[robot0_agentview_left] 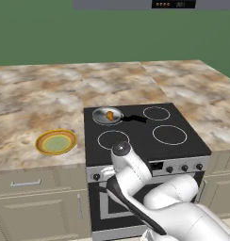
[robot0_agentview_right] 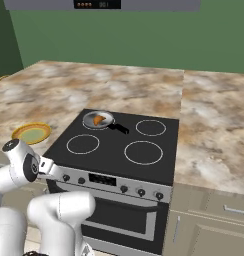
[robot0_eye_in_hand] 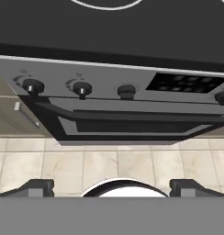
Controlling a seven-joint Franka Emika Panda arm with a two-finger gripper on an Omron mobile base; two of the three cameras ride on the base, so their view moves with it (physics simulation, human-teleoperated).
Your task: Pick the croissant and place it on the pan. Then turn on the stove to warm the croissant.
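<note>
Hand view: gripper (robot0_eye_in_hand: 111, 187) spread wide and empty, low in front of the stove (robot0_eye_in_hand: 109, 27), facing its knobs (robot0_eye_in_hand: 81, 88). Croissant (robot0_agentview_left: 109, 114) already sits in the pan (robot0_agentview_left: 107, 115) on the stove's back-left burner. Best to pick that burner's knob, approach squarely, then pinch and twist.

Count of items, by kind:

- Stove (robot0_agentview_right: 144, 167): one. Burners outlined in white on its black top: four, one of them covered by the pan.
- Knobs on the silver front panel: five in the right base view, two at left of the dark display and three at right; the hand view shows three in a row (robot0_eye_in_hand: 82, 88) plus part of a fourth at its right edge.
- Pan (robot0_agentview_left: 107, 115): one, with one black handle.
- Croissant (robot0_agentview_right: 98, 119): one, lying in the pan.
- Plate (robot0_agentview_left: 56, 142): one, yellow rim, green centre, on the counter (robot0_agentview_left: 36, 99).
- Oven door (robot0_eye_in_hand: 132, 124): one.
- Drawer handle (robot0_agentview_left: 25, 183): one at left of stove.
</note>
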